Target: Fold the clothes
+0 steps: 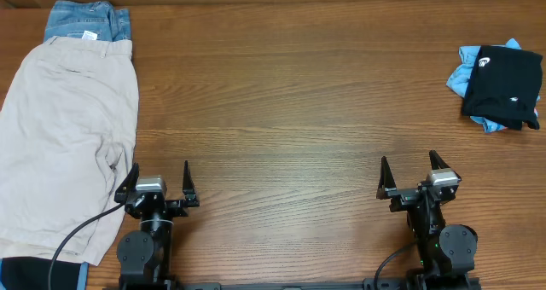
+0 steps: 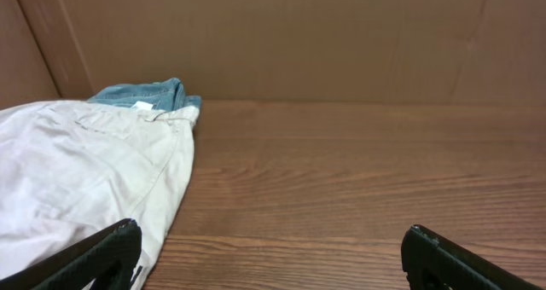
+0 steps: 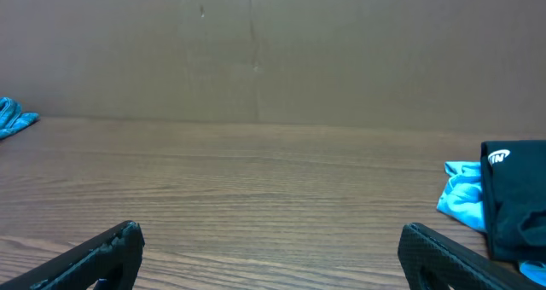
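Beige shorts (image 1: 64,141) lie spread flat along the table's left side, over blue denim (image 1: 85,21) that shows at the far left corner. In the left wrist view the beige shorts (image 2: 81,179) and the denim (image 2: 145,94) lie ahead to the left. At the far right a folded black T-shirt (image 1: 505,85) with a small white logo rests on a light-blue tee (image 1: 465,75). The right wrist view shows the black T-shirt (image 3: 516,196) and the light-blue tee (image 3: 461,196) at right. My left gripper (image 1: 159,172) stands open beside the shorts' hem, holding nothing. My right gripper (image 1: 409,167) is open over bare wood.
The brown wooden table (image 1: 281,111) stretches between the two piles. A brown board wall (image 3: 256,51) closes the far side. A dark and blue cloth edge (image 1: 38,275) shows at the near left corner, and a black cable (image 1: 72,239) crosses the shorts.
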